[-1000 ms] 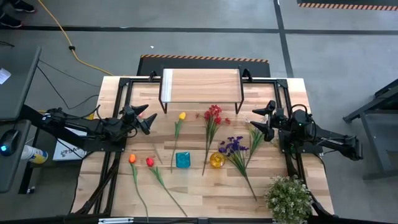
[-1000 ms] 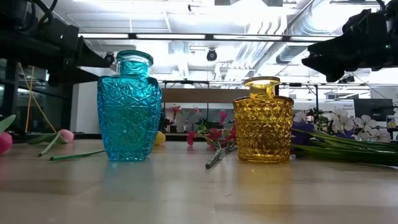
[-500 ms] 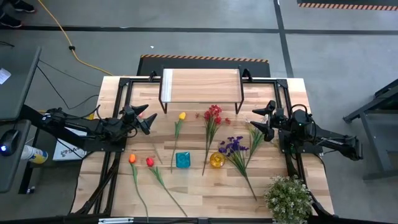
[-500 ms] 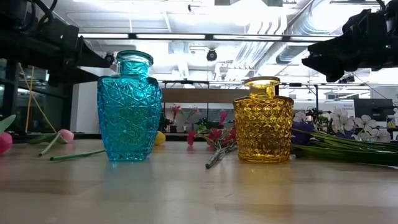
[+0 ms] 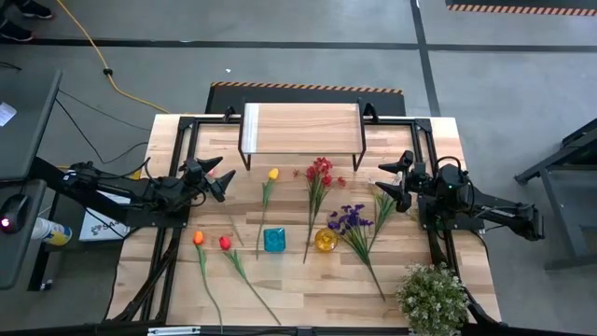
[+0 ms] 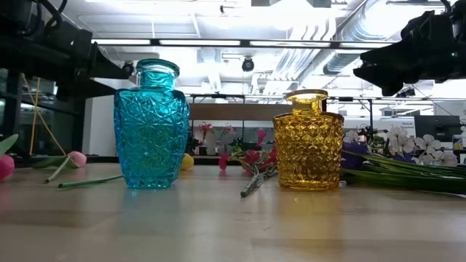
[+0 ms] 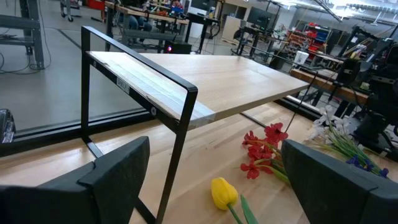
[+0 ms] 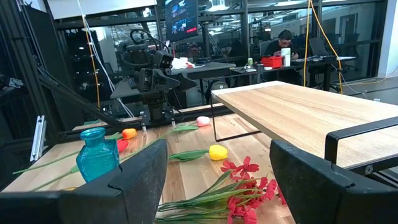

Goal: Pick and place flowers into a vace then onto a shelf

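Flowers lie flat on the table: a yellow tulip [image 5: 272, 175], a red spray [image 5: 320, 172], a purple spray [image 5: 349, 219], a white spray [image 5: 382, 201], an orange tulip [image 5: 198, 239] and a red tulip [image 5: 225, 244]. A blue glass vase [image 5: 274, 240] and a yellow glass vase [image 5: 325, 240] stand upright near the table's middle. The shelf [image 5: 301, 130] stands at the far edge. My left gripper [image 5: 220, 179] hovers open at the left side, my right gripper [image 5: 392, 182] open at the right; both are clear of everything.
A bushy pale-green potted plant [image 5: 433, 299] stands at the near right corner. Black frame rails [image 5: 173, 224] run along both table sides. A person sits at a desk far behind the table [image 8: 284, 42].
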